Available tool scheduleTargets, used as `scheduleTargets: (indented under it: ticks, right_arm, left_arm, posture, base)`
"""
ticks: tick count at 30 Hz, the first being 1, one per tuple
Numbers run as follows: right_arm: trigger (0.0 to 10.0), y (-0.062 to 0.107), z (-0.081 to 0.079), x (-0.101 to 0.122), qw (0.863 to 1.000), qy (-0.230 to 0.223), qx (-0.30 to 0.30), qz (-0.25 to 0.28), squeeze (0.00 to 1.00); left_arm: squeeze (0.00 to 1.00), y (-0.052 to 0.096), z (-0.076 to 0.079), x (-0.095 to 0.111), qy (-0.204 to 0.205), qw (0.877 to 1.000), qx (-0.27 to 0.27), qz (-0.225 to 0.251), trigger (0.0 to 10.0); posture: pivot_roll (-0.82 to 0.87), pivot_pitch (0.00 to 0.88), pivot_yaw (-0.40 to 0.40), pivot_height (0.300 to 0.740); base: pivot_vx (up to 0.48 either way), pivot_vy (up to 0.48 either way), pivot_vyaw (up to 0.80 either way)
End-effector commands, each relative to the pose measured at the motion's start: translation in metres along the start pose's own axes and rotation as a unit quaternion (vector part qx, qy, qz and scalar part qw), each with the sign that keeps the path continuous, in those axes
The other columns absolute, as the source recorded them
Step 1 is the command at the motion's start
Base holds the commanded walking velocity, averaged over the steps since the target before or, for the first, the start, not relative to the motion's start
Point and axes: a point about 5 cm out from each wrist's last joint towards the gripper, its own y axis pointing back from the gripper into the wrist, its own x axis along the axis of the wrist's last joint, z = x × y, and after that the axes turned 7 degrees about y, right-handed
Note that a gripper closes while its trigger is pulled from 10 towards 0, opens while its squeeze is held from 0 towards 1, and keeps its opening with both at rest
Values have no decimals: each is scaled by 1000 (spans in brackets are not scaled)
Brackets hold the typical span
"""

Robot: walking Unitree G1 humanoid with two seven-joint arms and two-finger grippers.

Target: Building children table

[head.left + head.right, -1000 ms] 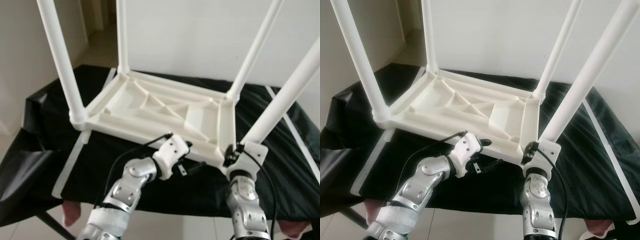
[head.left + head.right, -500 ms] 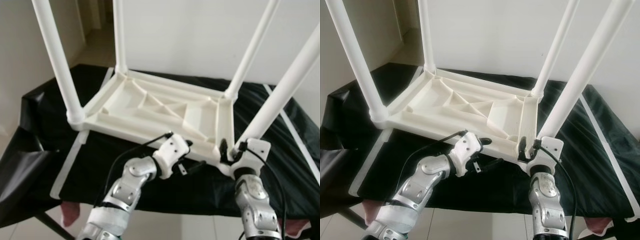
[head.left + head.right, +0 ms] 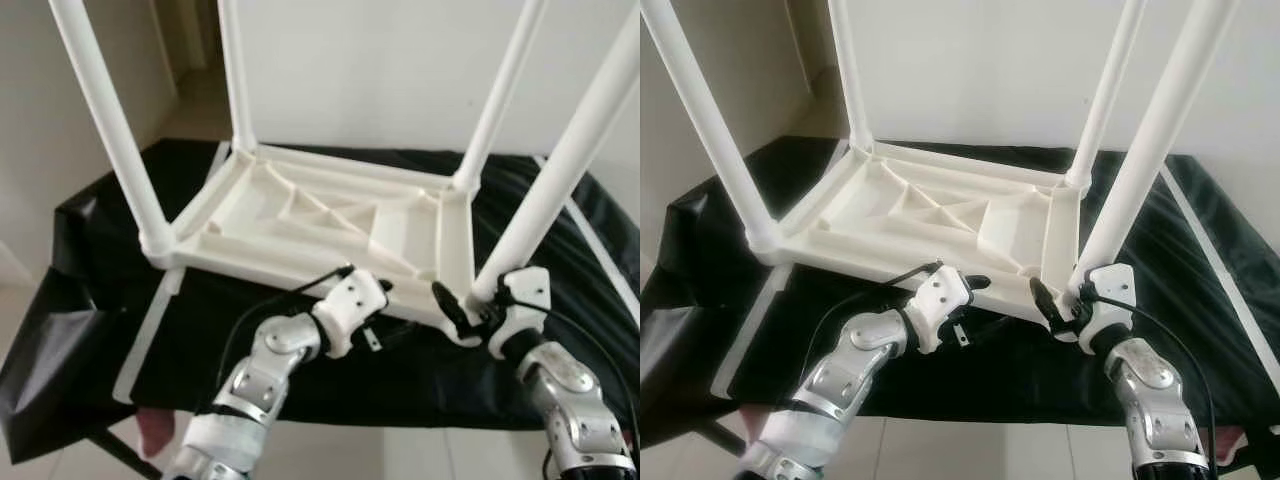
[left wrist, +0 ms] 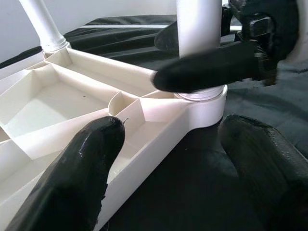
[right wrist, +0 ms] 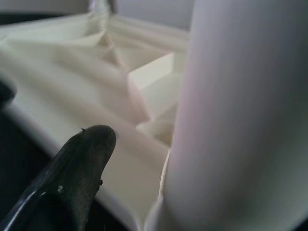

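Note:
The white children's table (image 3: 330, 215) lies upside down on a black cloth, its four legs pointing up. My left gripper (image 3: 388, 310) is open at the tabletop's near rim, one finger (image 4: 82, 178) above the ribbed underside and the other over the cloth. My right gripper (image 3: 458, 312) reaches in from the right at the base of the near right leg (image 3: 560, 170). It is open, with one finger (image 4: 207, 65) in front of the leg and the other behind. In the right wrist view, a finger (image 5: 79, 163) stands a little off the leg (image 5: 240, 115).
The black cloth (image 3: 100, 230) covers a work table and sags off its left edge. White strips (image 3: 148, 325) run along the cloth on the left and right. A pale wall stands close behind, and a doorway opens at the far left.
My right arm has swung out to the right, and its gripper now points leftward at the leg's base instead of sitting under it. The left gripper has held its place. The camera has shifted slightly.

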Motion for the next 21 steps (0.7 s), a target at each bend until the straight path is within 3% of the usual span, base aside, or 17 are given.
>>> scheduleTargets:
  ticks: [1, 2, 3, 4, 5, 6, 19, 20, 21]
  right_arm:
    - [10000, 3, 0, -7, 999, -4, 31, -8, 0]
    - [9020, 3, 3, -7, 999, 2, 43, -13, 0]
    - [7333, 3, 4, -8, 999, 6, 52, -15, 0]
    - [4235, 3, 5, -8, 998, 11, 61, -16, 0]
    - [4235, 3, 5, -8, 998, 11, 61, -16, 0]
    - [0, 2, 8, -9, 998, 12, 64, -18, 0]
    - [0, 4, 5, -12, 997, 3, 69, -20, 0]
    - [3451, 4, 4, -13, 998, 4, 61, -20, 0]
    - [10000, 3, 4, -13, 998, -3, 54, -21, 0]
  left_arm:
    - [0, -1, -2, -2, -2, 1000, 9, -3, 10000]
    - [0, -1, -2, -1, -1, 1000, 9, -3, 10000]
    - [0, -1, -2, -1, -1, 1000, 9, -3, 10000]
    - [0, -1, -2, -1, 0, 1000, 8, -3, 10000]
    - [0, -1, -2, -1, 0, 1000, 8, -3, 10000]
    - [0, -2, 1, -1, 3, 1000, 1, -4, 10000]
    - [0, 3, 1, -2, 2, 1000, 9, -6, 10000]
    - [0, 4, 1, -3, 3, 1000, 10, -6, 10000]
    - [0, 4, 1, -3, 3, 1000, 11, -7, 10000]
  posture:
    - [-38, 0, 9, 740]
    - [-39, 0, 10, 740]
    - [-40, 0, 11, 740]
    - [-38, 0, 12, 740]
    - [-38, 0, 12, 740]
    - [-37, 0, 13, 740]
    - [-13, 0, 2, 740]
    - [-13, 0, 2, 740]
    - [-12, 0, -1, 740]
  base:
    - [0, 0, 0]
    - [0, 0, 0]
    - [0, 0, 0]
    - [0, 0, 0]
    - [0, 0, 0]
    - [0, 0, 0]
    - [0, 0, 0]
    - [0, 0, 0]
    - [0, 0, 0]
